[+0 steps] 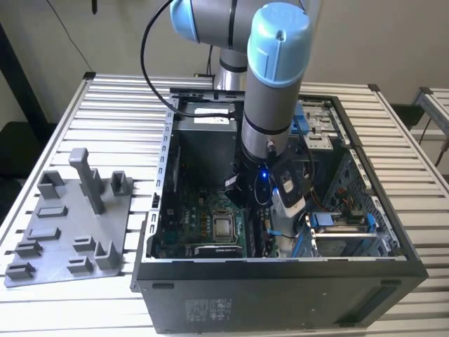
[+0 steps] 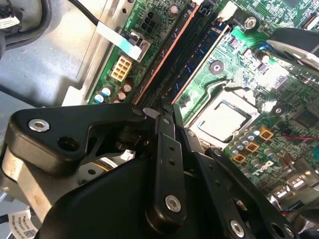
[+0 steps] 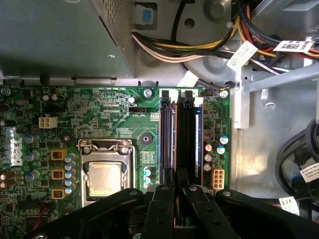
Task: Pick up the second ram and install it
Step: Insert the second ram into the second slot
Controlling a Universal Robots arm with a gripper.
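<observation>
arm [image 1: 273, 91] reaches down into the open computer case [image 1: 280, 274] lying on the slatted surface [image 1: 119, 105]. claw [image 3: 178, 191] sits low over the motherboard [image 3: 99, 114], right at the memory slots beside the cpu socket [image 3: 103, 178]. in both wrist views the black fingers [image 3: 162, 204] are drawn close together, nearly closed, pinching the near end of the second ram [image 3: 185, 139], a thin dark stick standing on edge in its slot. another dark stick [image 3: 167, 134] sits in the slot just beside it, toward the cpu socket. second wrist view shows the two sticks running parallel away from the fingertips [image 2: 167, 129], with a white power connector [image 2: 121, 68] near the board edge. can't tell if the ram is fully seated. grey fixture plate [image 1: 70, 225] with upright blocks lies on the surface at the exterior view's left, well apart from the case.
</observation>
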